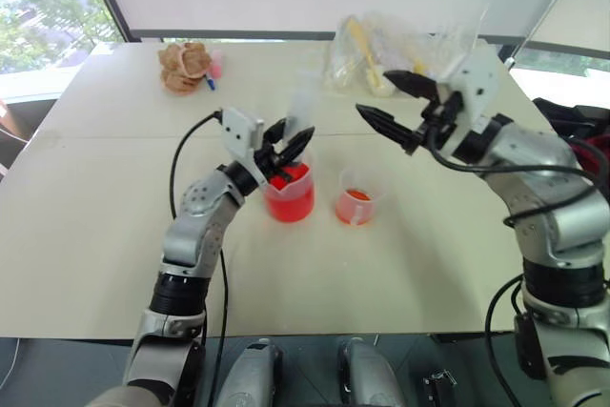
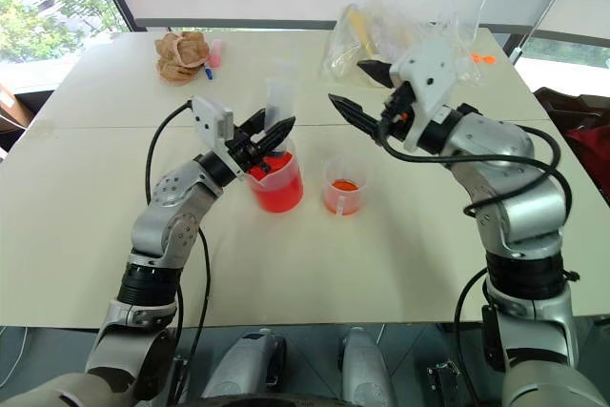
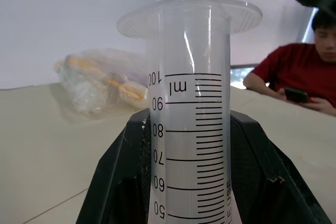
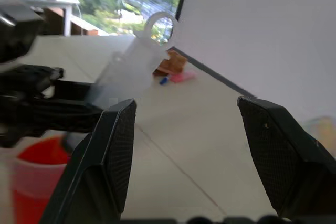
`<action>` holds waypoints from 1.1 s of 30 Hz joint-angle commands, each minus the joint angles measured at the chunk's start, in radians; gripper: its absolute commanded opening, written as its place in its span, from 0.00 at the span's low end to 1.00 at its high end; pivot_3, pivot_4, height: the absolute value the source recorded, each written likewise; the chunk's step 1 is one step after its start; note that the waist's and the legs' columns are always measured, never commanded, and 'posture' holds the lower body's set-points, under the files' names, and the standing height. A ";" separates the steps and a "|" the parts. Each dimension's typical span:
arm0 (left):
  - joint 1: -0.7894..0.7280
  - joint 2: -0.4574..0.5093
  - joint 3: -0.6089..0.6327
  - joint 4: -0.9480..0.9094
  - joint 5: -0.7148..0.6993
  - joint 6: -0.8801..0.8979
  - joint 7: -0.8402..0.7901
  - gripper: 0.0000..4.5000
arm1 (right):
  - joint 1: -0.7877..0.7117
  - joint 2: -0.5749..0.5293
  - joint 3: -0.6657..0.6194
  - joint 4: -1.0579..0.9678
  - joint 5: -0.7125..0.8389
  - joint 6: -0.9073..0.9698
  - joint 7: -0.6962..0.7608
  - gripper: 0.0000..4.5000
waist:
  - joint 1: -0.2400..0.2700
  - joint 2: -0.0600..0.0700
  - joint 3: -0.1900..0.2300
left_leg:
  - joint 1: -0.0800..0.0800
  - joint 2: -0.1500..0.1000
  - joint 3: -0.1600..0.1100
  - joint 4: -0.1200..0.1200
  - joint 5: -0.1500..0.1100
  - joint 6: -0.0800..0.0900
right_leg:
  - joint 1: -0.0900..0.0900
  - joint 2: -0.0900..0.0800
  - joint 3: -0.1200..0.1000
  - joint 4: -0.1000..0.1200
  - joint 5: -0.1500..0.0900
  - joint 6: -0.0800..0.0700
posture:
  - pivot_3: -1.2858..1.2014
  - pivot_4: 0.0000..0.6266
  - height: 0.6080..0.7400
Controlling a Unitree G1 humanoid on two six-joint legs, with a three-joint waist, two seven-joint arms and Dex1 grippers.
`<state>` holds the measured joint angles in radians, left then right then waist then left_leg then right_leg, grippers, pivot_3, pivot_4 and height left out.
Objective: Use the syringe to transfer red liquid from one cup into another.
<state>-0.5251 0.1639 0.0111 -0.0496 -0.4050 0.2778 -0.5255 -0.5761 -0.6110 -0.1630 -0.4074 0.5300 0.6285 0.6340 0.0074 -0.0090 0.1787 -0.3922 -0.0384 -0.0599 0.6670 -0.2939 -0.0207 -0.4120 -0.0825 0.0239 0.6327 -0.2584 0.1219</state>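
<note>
Pale tabletop (image 1: 114,235) has lots of open room. Left gripper (image 2: 259,137) jaws pinch the syringe (image 2: 279,102), which stands almost straight up in the big beaker (image 2: 279,188) of red liquid (image 2: 276,195). Just to its right sits the small cup (image 2: 343,188). Right gripper (image 2: 360,92) hangs above it, jaws spread wide and holding nothing.

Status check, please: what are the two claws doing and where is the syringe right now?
Left claw shut on clear plastic syringe, upright over big spouted beaker of red liquid. Right claw open, empty, above small clear cup. Nothing in the way.
</note>
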 commanded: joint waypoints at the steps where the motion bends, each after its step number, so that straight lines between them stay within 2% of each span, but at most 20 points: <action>1: -0.059 -0.014 0.032 -0.041 -0.043 0.008 0.018 0.31 | -0.003 -0.021 -0.085 -0.027 0.041 0.006 -0.023 0.70 | 0.000 0.000 0.000 | 0.000 0.000 0.000 0.000 0.000 0.000 | 0.000 0.000 0.000 0.000 0.000 0.000 | 0.52 0.24 1.00; 5: -0.130 -0.019 0.030 -0.068 -0.064 0.030 0.022 0.31 | 0.005 -0.031 -0.115 -0.036 0.057 0.019 -0.045 0.70 | 0.003 0.000 0.000 | 0.000 0.000 0.000 0.000 0.000 0.000 | 0.000 0.000 0.000 0.000 0.000 0.000 | 0.52 0.24 1.00; 11: -0.123 -0.015 0.019 -0.083 -0.078 0.045 0.008 0.31 | 0.017 -0.041 -0.112 -0.049 0.061 0.022 -0.059 0.70 | -0.001 0.000 0.000 | 0.000 0.000 0.000 0.000 0.000 0.000 | 0.000 0.000 0.000 0.000 0.000 0.000 | 0.52 0.24 1.00; 20: -0.212 -0.094 -0.009 -0.116 -0.123 0.066 0.026 0.31 | 0.008 -0.108 -0.147 -0.018 0.018 -0.010 -0.079 0.70 | 0.005 0.000 0.000 | -0.001 -0.001 0.000 0.000 0.000 0.000 | 0.001 0.000 0.000 -0.002 0.000 0.000 | 0.52 0.24 1.00; 26: -0.210 -0.181 -0.098 -0.036 -0.075 -0.002 -0.016 0.31 | -0.038 -0.169 -0.156 -0.008 -0.012 -0.027 -0.089 0.70 | 0.004 0.000 0.000 | 0.000 -0.001 0.001 0.000 0.000 0.000 | 0.001 0.001 0.000 -0.002 0.000 0.000 | 0.52 0.24 1.00; 30: -0.205 -0.237 -0.206 0.075 0.033 -0.120 -0.055 0.31 | -0.118 -0.208 -0.153 -0.009 -0.038 -0.032 -0.109 0.70 | 0.005 0.000 0.000 | 0.000 -0.002 0.001 0.000 0.000 0.000 | 0.001 0.001 0.000 -0.002 0.000 0.000 | 0.52 0.24 1.00; 33: -0.192 -0.255 -0.231 0.103 0.061 -0.157 -0.065 0.31 | -0.155 -0.207 -0.137 -0.023 -0.030 -0.022 -0.113 0.70 | 0.003 0.000 0.000 | 0.000 -0.001 0.001 0.000 0.000 0.000 | 0.001 0.001 0.000 -0.002 0.000 0.000 | 0.52 0.24 1.00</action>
<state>-0.7133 -0.0871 -0.2036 0.0683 -0.3655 0.1556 -0.5794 -0.7096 -0.8118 -0.2910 -0.3942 0.4947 0.6168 0.5246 0.0108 -0.0091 0.1788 -0.3922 -0.0392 -0.0588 0.6671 -0.2941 -0.0202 -0.4110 -0.0816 0.0240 0.6308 -0.2585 0.1220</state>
